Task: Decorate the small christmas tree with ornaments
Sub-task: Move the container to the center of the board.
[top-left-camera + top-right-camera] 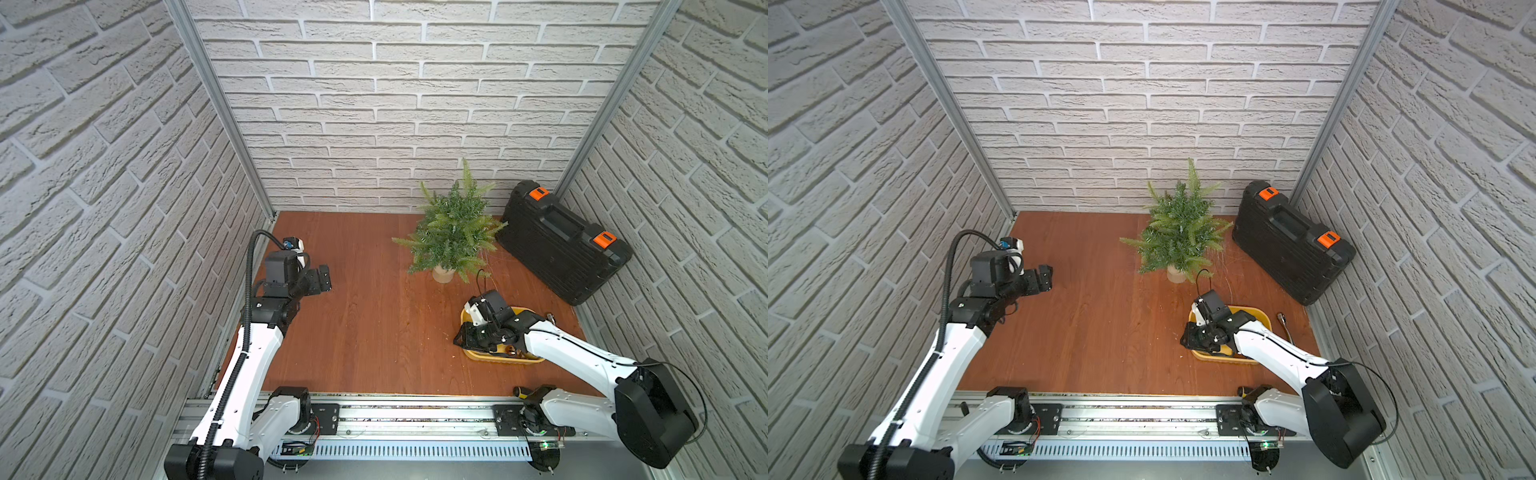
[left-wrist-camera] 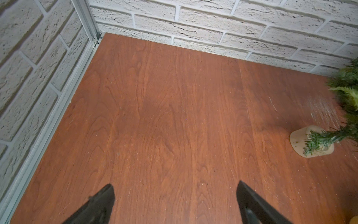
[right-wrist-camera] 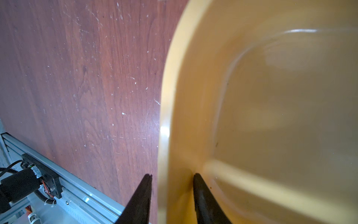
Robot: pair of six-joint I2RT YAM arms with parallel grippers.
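Notably, right end effector (image 3: pixel 171 175) straddles (yellow) tray (image 3: pixel 164 97) rim.

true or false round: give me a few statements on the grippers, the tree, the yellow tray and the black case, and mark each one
1. The left gripper is open, with nothing between its fingers. True.
2. The small christmas tree stands inside the yellow tray. False: it stands on the table, apart from the tray and nearer the back wall.
3. The right gripper has one finger outside the tray's rim and one inside it. True.
4. The black case has blue latches. False: its latches are orange.
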